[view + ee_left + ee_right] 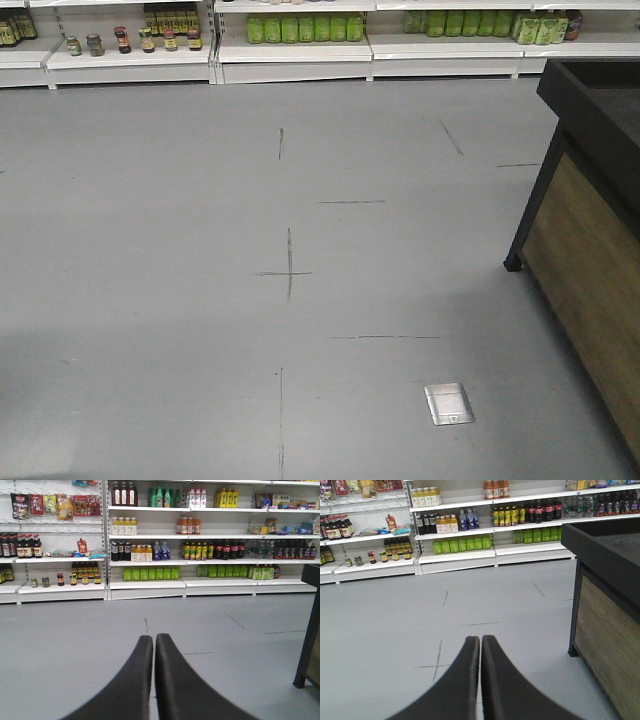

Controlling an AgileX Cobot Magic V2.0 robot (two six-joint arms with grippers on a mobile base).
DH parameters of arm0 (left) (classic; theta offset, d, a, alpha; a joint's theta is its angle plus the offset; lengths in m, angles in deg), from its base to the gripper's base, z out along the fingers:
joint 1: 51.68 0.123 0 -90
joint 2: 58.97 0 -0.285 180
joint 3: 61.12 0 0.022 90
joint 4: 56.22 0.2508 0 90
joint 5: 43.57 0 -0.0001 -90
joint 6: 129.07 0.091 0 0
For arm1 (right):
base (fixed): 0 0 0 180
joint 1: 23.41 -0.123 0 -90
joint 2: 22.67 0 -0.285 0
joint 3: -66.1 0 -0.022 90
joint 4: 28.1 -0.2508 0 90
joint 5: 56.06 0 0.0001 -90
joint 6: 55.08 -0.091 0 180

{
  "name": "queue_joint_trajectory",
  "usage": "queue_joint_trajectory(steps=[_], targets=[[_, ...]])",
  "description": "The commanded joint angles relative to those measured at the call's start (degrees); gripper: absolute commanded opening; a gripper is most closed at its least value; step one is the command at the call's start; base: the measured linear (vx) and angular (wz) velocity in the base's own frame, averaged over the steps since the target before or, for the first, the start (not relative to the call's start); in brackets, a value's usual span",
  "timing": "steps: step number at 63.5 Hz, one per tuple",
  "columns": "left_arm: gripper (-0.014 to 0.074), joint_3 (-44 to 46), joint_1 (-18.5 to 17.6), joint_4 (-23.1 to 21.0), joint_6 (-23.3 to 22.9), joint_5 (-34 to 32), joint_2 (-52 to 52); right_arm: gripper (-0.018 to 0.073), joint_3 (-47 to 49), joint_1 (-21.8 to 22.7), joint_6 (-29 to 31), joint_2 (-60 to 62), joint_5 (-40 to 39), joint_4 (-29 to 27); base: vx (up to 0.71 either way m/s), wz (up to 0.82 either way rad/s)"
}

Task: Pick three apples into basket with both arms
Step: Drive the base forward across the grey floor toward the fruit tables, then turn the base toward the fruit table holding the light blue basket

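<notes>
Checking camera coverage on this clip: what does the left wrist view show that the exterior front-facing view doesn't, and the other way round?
Only the left wrist view: the left end effector, fingers pressed together with nothing between them, plus upper shelves with dark bottles and hanging snack packets.

Only the front-facing view: a metal floor plate set in the near floor.

Both: the grey floor with dark line marks, the row of green bottles, the small jars, and the black-framed counter at the right.
</notes>
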Motion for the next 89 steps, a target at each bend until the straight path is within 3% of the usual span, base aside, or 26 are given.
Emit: queue_joint_trajectory(steps=[1, 45, 89], targets=[[-0.0006, -0.5, 0.1, -0.5, -0.5, -4.2, -0.9, -0.0009, -0.8, 0.3, 0.5, 0.8, -4.2, 0.2, 0.08, 0.01], [-0.0006, -0.5, 0.1, -0.5, -0.5, -4.2, -0.9, -0.0009, -0.8, 0.3, 0.5, 0.8, -4.2, 0.2, 0.07, -0.08], [-0.0006, -0.5, 0.1, -0.5, -0.5, -4.2, -0.9, -0.0009, -0.8, 0.3, 0.5, 0.8, -4.2, 0.2, 0.11, -0.41]])
